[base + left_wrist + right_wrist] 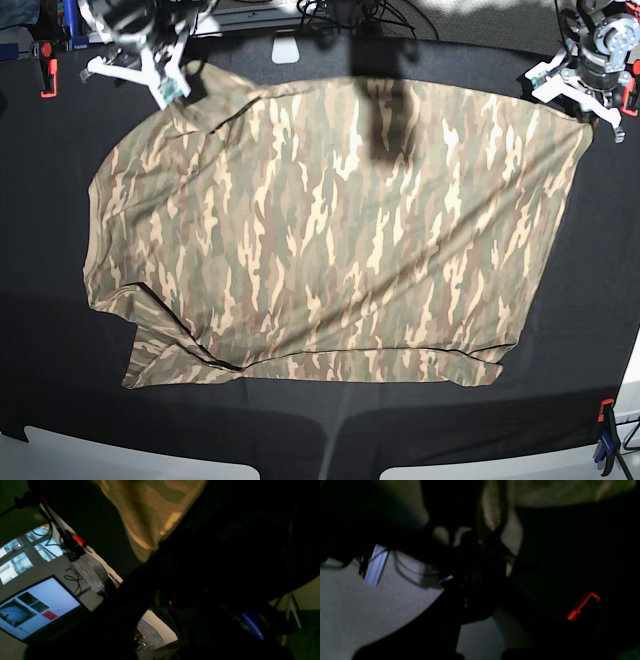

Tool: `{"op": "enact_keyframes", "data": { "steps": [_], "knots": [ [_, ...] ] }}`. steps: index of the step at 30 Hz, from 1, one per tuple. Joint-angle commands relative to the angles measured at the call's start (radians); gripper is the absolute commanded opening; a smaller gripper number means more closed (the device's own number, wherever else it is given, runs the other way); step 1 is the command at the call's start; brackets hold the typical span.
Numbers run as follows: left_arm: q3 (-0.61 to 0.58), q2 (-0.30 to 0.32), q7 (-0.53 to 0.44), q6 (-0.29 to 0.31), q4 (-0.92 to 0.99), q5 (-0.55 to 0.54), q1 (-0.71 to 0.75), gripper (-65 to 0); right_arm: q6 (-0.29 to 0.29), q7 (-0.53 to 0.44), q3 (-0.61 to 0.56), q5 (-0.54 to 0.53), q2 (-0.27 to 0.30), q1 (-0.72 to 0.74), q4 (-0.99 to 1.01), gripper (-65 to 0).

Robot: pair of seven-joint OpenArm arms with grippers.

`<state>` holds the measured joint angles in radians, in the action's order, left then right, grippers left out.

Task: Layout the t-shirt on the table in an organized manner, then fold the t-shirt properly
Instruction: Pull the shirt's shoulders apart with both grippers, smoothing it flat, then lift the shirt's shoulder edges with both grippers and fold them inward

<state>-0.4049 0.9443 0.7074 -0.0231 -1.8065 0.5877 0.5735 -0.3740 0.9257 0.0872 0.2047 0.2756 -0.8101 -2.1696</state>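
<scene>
From the left of the base view, a red clamp bites the far left edge of the table. Just beside it the right tool sits at the t-shirt's far left corner, closed; its wrist view is dark and blurred, but a strip of cloth seems pinched between its fingers. The t-shirt lies spread across the middle of the table, mostly flat. Its left edge bulges outward, and the near left corner is folded over into a creased flap. The near hem runs fairly straight to the right, with a wide band of bare black table in front of it. A dark shadow falls on the cloth near the far edge.

On the right side the cloth's edge slants from the near corner up to the far right corner, where the left tool is closed on the t-shirt; its wrist view shows a camouflage corner hanging from it. Open black table lies to the right of that edge, and another clamp grips the near right corner.
</scene>
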Motion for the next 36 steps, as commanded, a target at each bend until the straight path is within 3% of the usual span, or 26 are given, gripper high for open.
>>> {"op": "enact_keyframes", "data": {
  "steps": [1,4,12,16,20,26,32,36],
  "knots": [
    [0.008,0.018,0.01,-0.014,-0.013,0.014,0.003,-65.0,-0.028,-0.009,0.003,-0.002,0.011,-0.027,-0.041,-65.0],
    [0.008,0.018,0.01,-0.014,-0.013,0.014,0.003,-65.0,-0.065,-0.008,0.003,-0.002,0.058,-0.101,-0.098,-65.0],
    [0.008,0.018,0.011,-0.014,-0.013,0.014,0.003,-65.0,-0.065,0.022,0.003,0.005,0.249,-0.339,-0.169,-65.0],
    [0.008,0.018,0.035,-0.014,-0.013,0.015,0.003,-65.0,-0.056,0.059,0.003,0.006,0.304,-0.403,-0.17,-65.0],
    [0.008,0.018,0.064,-0.014,-0.013,0.015,0.003,-65.0,-0.055,0.06,0.003,0.006,0.312,-0.409,-0.17,-65.0],
    [0.008,0.018,0.106,-0.014,-0.03,0.053,0.017,-65.0,0.016,0.058,0.004,0.04,0.312,-0.375,-0.17,-65.0],
    [0.008,0.018,0.119,-0.014,-0.14,0.145,0.036,-65.0,0.035,0.027,0.005,0.058,0.312,-0.305,-0.187,-65.0],
    [0.008,0.018,0.103,-0.014,-0.223,0.145,0.032,-65.0,0.06,0.014,0.005,0.066,0.315,-0.226,-0.187,-65.0]
  ]
}}
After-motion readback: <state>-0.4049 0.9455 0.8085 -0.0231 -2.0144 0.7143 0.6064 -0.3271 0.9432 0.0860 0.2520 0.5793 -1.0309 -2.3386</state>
